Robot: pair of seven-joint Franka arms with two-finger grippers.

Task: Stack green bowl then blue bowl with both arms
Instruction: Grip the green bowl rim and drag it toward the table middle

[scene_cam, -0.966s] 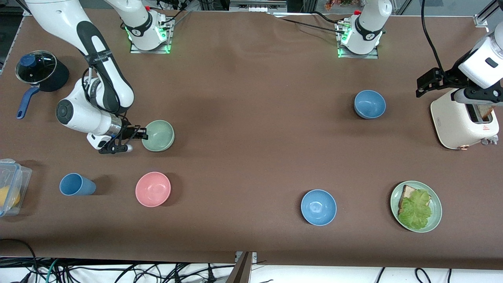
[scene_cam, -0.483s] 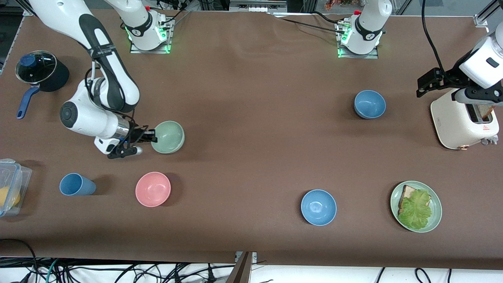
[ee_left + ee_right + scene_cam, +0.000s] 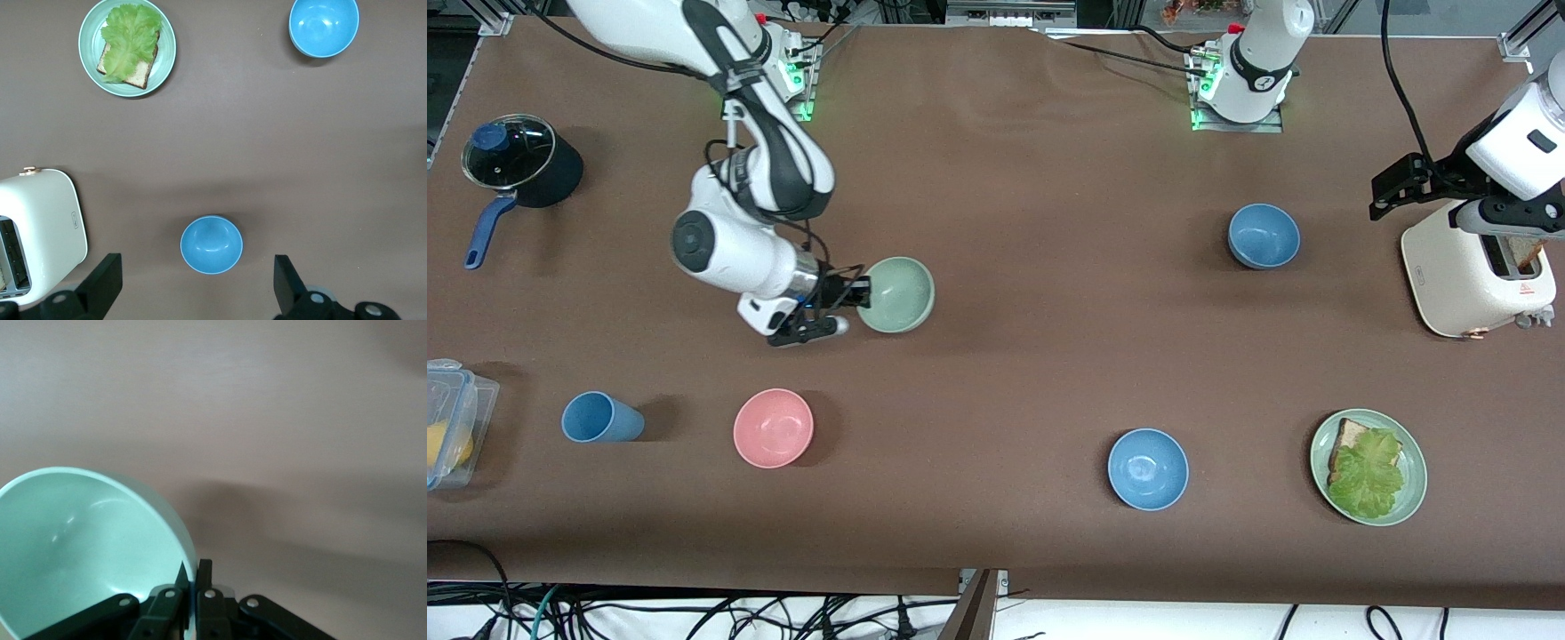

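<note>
My right gripper point(image 3: 860, 293) is shut on the rim of the pale green bowl point(image 3: 898, 295), one finger inside the rim and one outside. The right wrist view shows that grip point(image 3: 195, 577) on the green bowl point(image 3: 80, 540), with bare table under it. The steel-blue bowl point(image 3: 1264, 236) rests upright on the table toward the left arm's end. My left gripper point(image 3: 1385, 191) waits open in the air beside the toaster, holding nothing. In the left wrist view the blue bowl point(image 3: 211, 245) lies far below, between the spread fingers of the left gripper point(image 3: 193, 283).
A brighter blue bowl point(image 3: 1148, 468) and a green plate with bread and lettuce point(image 3: 1412, 453) lie near the front edge. The white toaster point(image 3: 1476, 276) stands at the left arm's end. A pink bowl point(image 3: 773, 428), blue cup point(image 3: 600, 418) and lidded pot point(image 3: 520, 160) sit at the right arm's end.
The right arm has carried the green bowl along the table toward the left arm's end, now near the middle. The left arm has not moved.
</note>
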